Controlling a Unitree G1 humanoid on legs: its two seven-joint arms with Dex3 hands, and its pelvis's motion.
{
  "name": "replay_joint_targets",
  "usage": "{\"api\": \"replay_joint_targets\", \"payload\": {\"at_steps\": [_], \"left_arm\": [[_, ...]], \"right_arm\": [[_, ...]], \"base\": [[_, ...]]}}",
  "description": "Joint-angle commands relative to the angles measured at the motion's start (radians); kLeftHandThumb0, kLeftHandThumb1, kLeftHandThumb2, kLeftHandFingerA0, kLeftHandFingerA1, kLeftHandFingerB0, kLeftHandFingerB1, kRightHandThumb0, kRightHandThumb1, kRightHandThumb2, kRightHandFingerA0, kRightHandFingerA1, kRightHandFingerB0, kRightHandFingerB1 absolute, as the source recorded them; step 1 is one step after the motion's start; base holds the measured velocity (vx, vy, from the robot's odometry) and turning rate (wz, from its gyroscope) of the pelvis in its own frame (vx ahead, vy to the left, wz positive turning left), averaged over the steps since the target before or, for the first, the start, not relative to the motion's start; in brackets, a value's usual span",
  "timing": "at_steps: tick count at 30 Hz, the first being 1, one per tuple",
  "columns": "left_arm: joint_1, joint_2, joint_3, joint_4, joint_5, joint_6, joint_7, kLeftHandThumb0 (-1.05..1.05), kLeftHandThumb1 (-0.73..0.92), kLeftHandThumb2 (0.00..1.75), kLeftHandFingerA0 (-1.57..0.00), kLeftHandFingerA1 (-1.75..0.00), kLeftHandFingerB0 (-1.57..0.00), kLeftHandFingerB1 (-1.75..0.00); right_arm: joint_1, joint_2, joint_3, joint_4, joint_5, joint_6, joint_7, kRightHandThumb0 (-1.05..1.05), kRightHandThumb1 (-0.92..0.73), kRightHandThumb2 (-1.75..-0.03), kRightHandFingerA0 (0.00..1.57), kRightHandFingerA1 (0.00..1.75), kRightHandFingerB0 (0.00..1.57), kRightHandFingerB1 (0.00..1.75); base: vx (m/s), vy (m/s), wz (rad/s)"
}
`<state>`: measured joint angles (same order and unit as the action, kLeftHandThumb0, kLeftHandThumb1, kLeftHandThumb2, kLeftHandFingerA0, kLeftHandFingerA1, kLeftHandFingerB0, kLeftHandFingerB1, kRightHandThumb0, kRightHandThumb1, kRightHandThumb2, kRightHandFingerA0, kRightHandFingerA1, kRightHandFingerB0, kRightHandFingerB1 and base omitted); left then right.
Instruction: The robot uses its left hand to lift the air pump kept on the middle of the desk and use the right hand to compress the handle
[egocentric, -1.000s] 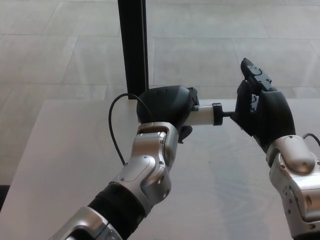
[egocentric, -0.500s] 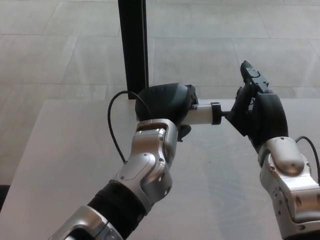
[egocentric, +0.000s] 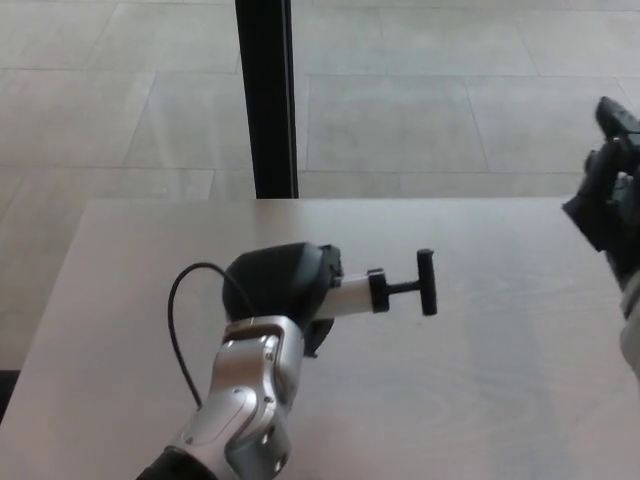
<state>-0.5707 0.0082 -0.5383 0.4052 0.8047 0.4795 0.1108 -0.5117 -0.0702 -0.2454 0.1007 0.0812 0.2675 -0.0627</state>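
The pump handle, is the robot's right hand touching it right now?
No, the right hand is off at the picture's right edge, well apart from the black T-handle of the air pump.

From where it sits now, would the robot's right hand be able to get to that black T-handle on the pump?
Probably yes. The right hand is well off to the side of the handle, but only bare desk lies between them.

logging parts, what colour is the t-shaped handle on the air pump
Black, on a thin black rod from the white pump barrel; the T-shaped handle shows clearly in the head view.
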Motion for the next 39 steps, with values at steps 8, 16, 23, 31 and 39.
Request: {"api": "replay_joint_targets", "payload": {"at_steps": [8, 16, 23, 31, 39], "left_arm": [[0.112, 0.019, -0.013, -0.033, -0.041, -0.053, -0.046, -0.22, 0.56, 1.12, -0.92, -1.69, -0.81, -1.2], [0.118, 0.005, -0.014, -0.036, -0.074, -0.083, -0.081, -0.25, 0.69, 0.86, -0.72, -1.53, -0.65, -1.16], [0.018, 0.053, -0.079, -0.056, -0.043, 0.055, -0.377, -0.73, 0.44, 0.83, -0.15, -0.61, -0.05, -0.37], [-0.047, 0.137, -0.093, -0.06, -0.072, 0.043, -0.57, -0.99, 0.49, 0.84, 0.0, 0.0, 0.0, 0.0], [-0.035, 0.153, -0.074, -0.09, -0.075, 0.045, -0.573, -0.92, 0.62, 0.6, 0.0, 0.0, 0.0, -0.01]], "right_arm": [[0.027, -0.062, -0.102, -0.003, 0.04, 0.042, -0.031, -0.86, -0.92, -0.77, 0.25, 0.45, 0.41, 0.4], [0.025, -0.054, -0.096, 0.002, 0.043, 0.056, -0.039, -0.81, -0.92, -0.73, 0.36, 0.48, 0.53, 0.44], [0.024, -0.047, -0.074, 0.015, 0.029, 0.052, -0.048, -0.81, -0.92, -0.74, 0.35, 0.5, 0.53, 0.43], [0.024, -0.04, -0.066, 0.03, 0.036, 0.042, -0.042, -0.8, -0.76, -1.1, 0.3, 0.58, 0.4, 0.53], [0.016, -0.044, -0.066, 0.035, 0.037, 0.044, -0.045, -0.82, -0.92, -0.76, 0.32, 0.52, 0.44, 0.41]], "base": [[0.0, 0.0, 0.0], [0.0, 0.0, 0.0], [0.0, 0.0, 0.0], [0.0, 0.0, 0.0], [0.0, 0.0, 0.0]]}}
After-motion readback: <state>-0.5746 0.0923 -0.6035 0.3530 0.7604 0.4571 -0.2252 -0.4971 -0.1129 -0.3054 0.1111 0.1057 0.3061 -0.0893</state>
